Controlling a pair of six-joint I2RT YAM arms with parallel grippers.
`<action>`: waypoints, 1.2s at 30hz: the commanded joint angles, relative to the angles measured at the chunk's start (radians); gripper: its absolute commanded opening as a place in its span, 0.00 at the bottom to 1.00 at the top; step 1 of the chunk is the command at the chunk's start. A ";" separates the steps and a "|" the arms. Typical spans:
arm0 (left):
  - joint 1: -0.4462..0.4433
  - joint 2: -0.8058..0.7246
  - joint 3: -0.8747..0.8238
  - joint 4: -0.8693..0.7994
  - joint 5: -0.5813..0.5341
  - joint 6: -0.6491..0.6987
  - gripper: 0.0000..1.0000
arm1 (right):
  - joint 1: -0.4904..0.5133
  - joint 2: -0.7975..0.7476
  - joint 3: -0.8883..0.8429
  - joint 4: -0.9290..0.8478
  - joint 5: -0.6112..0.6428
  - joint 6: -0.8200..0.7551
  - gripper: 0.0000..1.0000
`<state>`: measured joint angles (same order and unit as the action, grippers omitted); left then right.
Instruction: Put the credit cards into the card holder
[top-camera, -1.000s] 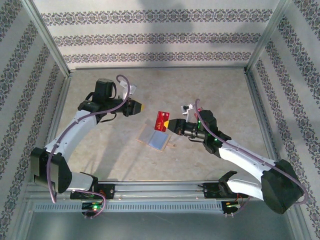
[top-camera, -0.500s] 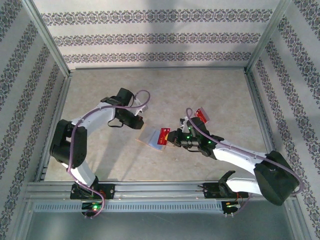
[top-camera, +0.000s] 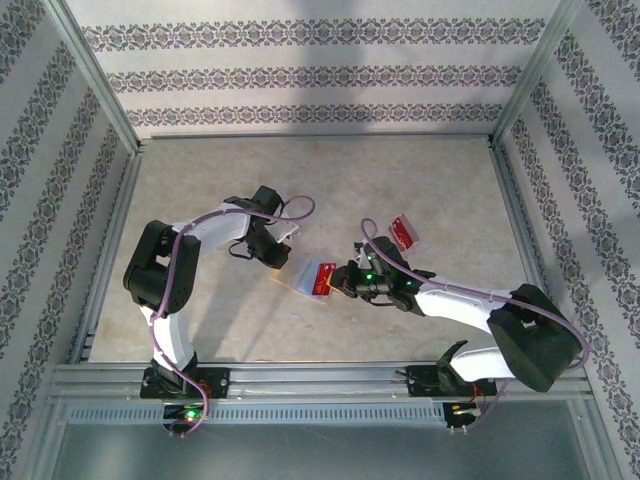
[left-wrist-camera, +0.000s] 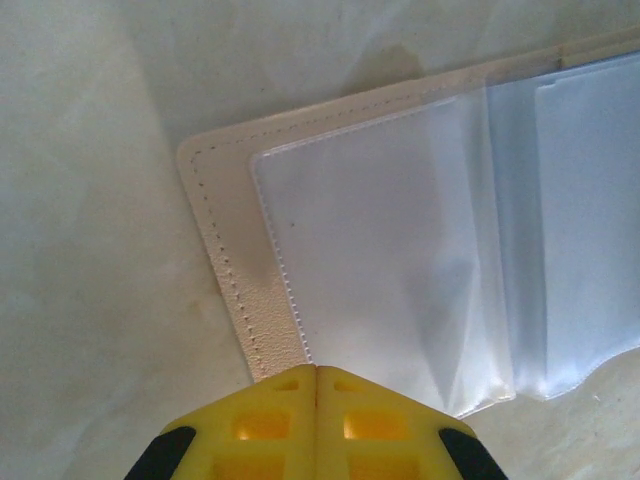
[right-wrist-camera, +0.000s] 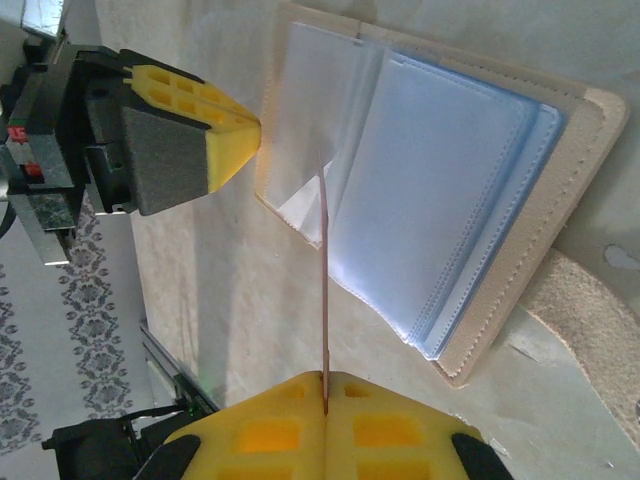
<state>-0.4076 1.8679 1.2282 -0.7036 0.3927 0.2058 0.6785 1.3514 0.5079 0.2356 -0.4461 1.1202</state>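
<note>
- The card holder (top-camera: 298, 277) lies open on the table (top-camera: 430, 180), roughly midway between the two arms. Its clear pockets face up, so a card can be slid in from the side.
- The left gripper (left-wrist-camera: 317, 378) has its yellow tips pressed tight together with nothing between them. They sit at the tan edge of the card holder (left-wrist-camera: 225, 240), probably to pin it so it won't slide when a card is pushed in. I can't quite tell whether the tips bear down on the leather or stop just short.
- The right gripper (right-wrist-camera: 325, 398) is clamped shut on one red credit card (right-wrist-camera: 324, 285). Its wrist view shows the card edge-on, with the far end reaching the mouth of a clear pocket on the card holder (right-wrist-camera: 480, 190). That looks like lining up for insertion rather than a card already seated.
- From above, that card (top-camera: 323, 277) overlaps the right side of the holder.
- A second credit card (top-camera: 403, 232) waits on the table, off to the right and well apart from the holder.
- Compared with a second ago, the left arm has swung in from farther back, closed its slightly open jaws and come down beside the holder.
- The right gripper has lowered its card toward the holder.
</note>
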 joint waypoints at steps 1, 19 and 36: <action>-0.021 -0.015 -0.025 -0.034 -0.033 0.004 0.00 | 0.023 0.036 0.034 0.035 -0.016 0.002 0.00; -0.085 -0.135 -0.170 0.009 -0.053 0.012 0.00 | 0.040 0.187 0.106 0.094 -0.064 -0.010 0.00; -0.083 -0.038 -0.056 0.035 -0.165 0.001 0.00 | 0.004 0.289 0.121 0.157 -0.107 -0.015 0.00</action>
<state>-0.4843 1.8091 1.1728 -0.6819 0.2638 0.2054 0.6891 1.6176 0.6106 0.3599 -0.5297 1.1198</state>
